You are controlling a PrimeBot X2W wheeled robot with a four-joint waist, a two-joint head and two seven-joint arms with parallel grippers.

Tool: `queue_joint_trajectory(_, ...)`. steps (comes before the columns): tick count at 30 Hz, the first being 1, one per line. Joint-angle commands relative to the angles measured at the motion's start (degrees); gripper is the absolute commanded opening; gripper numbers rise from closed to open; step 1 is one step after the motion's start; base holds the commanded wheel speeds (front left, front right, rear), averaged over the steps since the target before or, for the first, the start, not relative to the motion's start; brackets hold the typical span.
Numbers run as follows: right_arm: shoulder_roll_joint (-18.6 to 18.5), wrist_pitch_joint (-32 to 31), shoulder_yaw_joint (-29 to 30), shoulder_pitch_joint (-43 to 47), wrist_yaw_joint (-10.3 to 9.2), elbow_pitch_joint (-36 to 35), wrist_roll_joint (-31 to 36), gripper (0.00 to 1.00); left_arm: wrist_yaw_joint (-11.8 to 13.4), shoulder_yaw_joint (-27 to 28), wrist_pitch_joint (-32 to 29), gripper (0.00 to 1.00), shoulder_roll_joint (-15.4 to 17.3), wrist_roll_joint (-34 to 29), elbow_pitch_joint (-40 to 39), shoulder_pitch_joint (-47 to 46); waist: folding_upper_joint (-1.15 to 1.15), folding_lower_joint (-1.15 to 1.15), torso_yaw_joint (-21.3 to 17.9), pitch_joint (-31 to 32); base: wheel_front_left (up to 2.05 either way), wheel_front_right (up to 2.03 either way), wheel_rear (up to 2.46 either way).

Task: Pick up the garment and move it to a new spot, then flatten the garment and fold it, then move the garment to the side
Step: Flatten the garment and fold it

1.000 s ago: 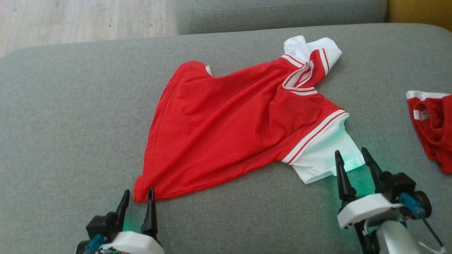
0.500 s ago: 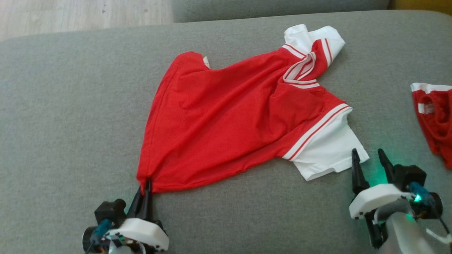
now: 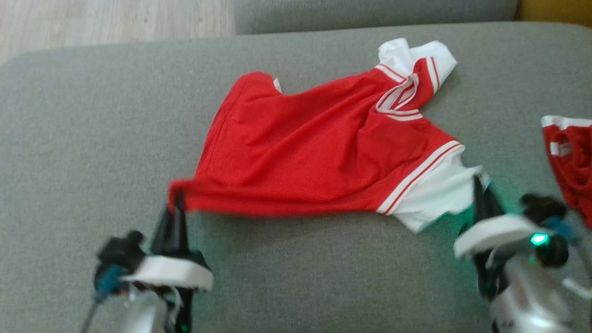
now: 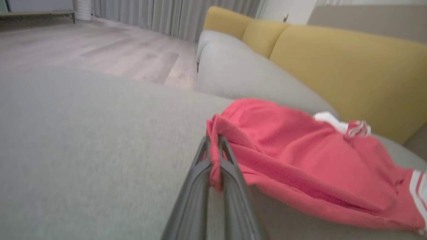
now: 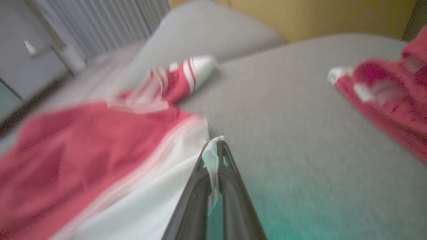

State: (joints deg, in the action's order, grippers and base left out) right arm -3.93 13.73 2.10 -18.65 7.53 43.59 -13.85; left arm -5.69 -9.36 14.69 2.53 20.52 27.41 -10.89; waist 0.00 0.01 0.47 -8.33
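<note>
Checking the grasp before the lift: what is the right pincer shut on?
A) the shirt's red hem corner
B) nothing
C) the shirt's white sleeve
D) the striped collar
C: the right wrist view shows the right pincer shut, with a fold of the white sleeve pinched in it.

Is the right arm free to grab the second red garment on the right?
Probably not yet: right gripper is shut on the shirt's white sleeve; only bare cushion lies before the second garment.
</note>
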Motion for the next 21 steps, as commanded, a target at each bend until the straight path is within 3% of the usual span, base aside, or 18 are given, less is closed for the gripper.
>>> queue_joint_trajectory(1,-0.45,1.08,-1.55,-3.73,-0.04,-4.2,-3.98,0.0,-0.4,3.06,0.31,0.0,0.35,0.25,-3.85,-2.27,0.0,-0.01,-0.22,1.27,0.0,0.0,0.0)
queue_joint_trajectory(5,-3.55,1.21,-3.38,-7.57,-0.04,-17.59,-17.54,0.0,-1.32,6.9,0.31,0.0,1.89,0.35,-14.03,-5.97,0.0,-0.01,-0.53,4.21,0.0,0.0,0.0)
queue_joint_trajectory(10,-9.45,-1.2,-5.61,-12.95,-0.04,-31.32,-26.85,0.0,-1.66,7.8,-0.68,0.0,8.49,-0.01,-22.58,-12.23,0.0,-0.01,-0.61,7.47,0.0,0.0,0.0)
queue_joint_trajectory(13,-11.88,-3.84,-5.35,-16.33,-0.04,-38.16,-29.16,0.0,-1.71,7.72,-4.12,0.0,12.83,-0.58,-28.02,-17.27,0.0,-0.01,-0.29,8.66,0.0,0.0,0.0)
queue_joint_trajectory(17,-12.46,-8.8,-2.67,-20.79,-0.04,-42.82,-29.58,0.0,-1.66,8.89,-10.62,0.0,16.12,0.7,-31.93,-23.05,0.0,-0.01,0.04,7.65,0.0,0.0,0.0)
queue_joint_trajectory(21,-12.14,-11.75,-0.63,-25.46,-0.04,-42.61,-26.5,0.0,-1.53,7.68,-16.7,0.0,16.83,1.74,-31.03,-26.53,0.0,-0.01,0.56,4.31,0.0,0.0,0.0)
